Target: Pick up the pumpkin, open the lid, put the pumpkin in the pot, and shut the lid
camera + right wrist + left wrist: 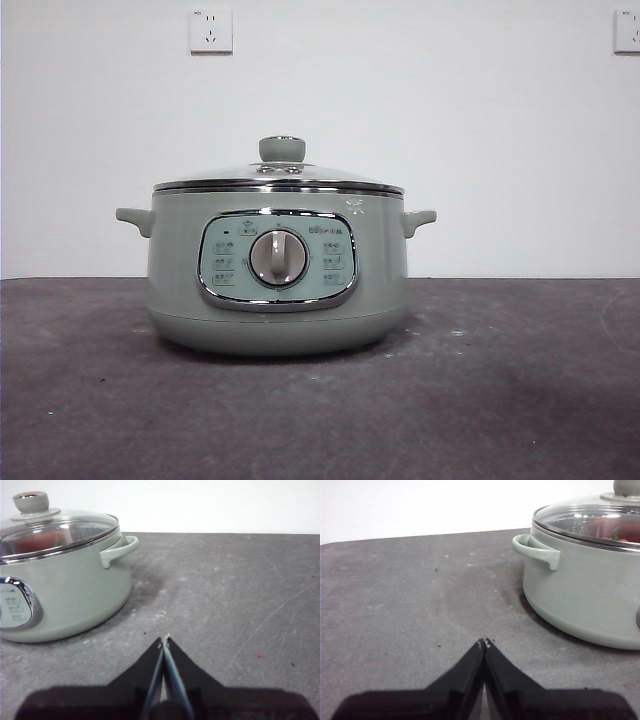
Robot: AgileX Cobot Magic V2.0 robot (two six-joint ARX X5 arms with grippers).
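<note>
The sage-green pot (pixel 278 270) stands on the dark table with the glass lid (pixel 280 176) resting closed on it, its green knob (pixel 282 149) on top. Through the glass, the pumpkin (pixel 42 538) shows as a blurred orange shape inside the pot, also visible as the pumpkin (pixel 615 530) in the left wrist view. My left gripper (pixel 484 642) is shut and holds nothing, low over the table beside the pot's handle (pixel 536 551). On the pot's other side my right gripper (pixel 164 640) is likewise shut and holds nothing. Neither arm appears in the front view.
The grey table (pixel 520 380) stretches around the pot on both sides. A white wall with two power sockets (pixel 210 30) stands behind it.
</note>
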